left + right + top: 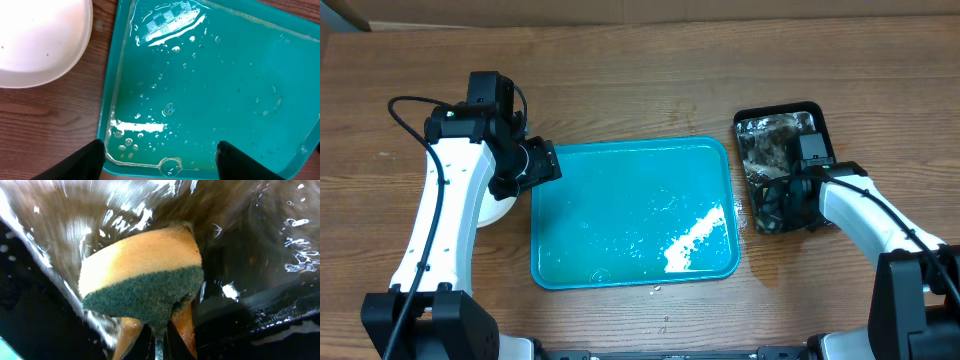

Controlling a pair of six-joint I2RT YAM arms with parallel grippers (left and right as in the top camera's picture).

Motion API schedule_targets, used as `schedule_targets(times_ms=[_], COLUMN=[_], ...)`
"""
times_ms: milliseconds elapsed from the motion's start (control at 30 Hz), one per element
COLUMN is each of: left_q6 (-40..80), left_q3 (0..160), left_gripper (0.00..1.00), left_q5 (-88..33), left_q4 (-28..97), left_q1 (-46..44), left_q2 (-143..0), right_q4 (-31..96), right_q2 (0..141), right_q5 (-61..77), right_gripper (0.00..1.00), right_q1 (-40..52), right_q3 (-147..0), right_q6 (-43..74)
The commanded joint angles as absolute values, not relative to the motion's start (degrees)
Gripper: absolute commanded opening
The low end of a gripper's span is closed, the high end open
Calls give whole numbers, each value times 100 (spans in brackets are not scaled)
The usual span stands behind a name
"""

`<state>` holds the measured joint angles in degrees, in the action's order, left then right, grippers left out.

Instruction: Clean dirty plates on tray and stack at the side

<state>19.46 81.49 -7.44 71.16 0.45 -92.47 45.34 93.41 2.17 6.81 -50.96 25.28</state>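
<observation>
The turquoise tray [632, 210] lies mid-table, wet, with no plates on it. A white plate [500, 210] sits on the wood just left of the tray, mostly hidden under my left arm. In the left wrist view the plate [35, 40] is at the top left and the tray [215, 75] shows water drops and bubbles. My left gripper [160, 167] hovers open over the tray's left rim, nothing between its fingers [82, 162]. My right gripper [157, 330] is shut on a yellow and green sponge [142, 275], dipped in murky water.
A small black tray [780, 165] of dirty water stands right of the turquoise tray, with my right gripper [782, 195] inside it. Water is spilled on the wood between the two trays. Cardboard lines the table's far edge.
</observation>
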Motion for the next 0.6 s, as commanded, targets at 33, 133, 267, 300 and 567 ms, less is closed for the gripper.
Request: schedule_targets(times_ms=[33, 133, 267, 300, 567], left_q6=[1883, 1883, 1879, 1879, 1879], left_q3=[8265, 8265, 8265, 8265, 8265], left_gripper=[72, 73, 73, 73, 77], left_q5=[-698, -685, -683, -685, -685], left_q4=[7113, 7111, 7116, 7116, 7133], left_q1=[34, 34, 34, 34, 34], left_q2=[-9129, -9129, -9129, -9129, -9129], right_q4=[5017, 5376, 5675, 5669, 5100], right_q2=[9358, 9358, 9358, 9358, 9356], right_q5=[416, 353, 357, 355, 722], right_gripper=[4, 4, 4, 4, 4], right_q1=[803, 803, 803, 803, 803], right_q3=[-5105, -5105, -5105, -5105, -5181], right_q6=[2506, 2506, 2512, 2510, 2504])
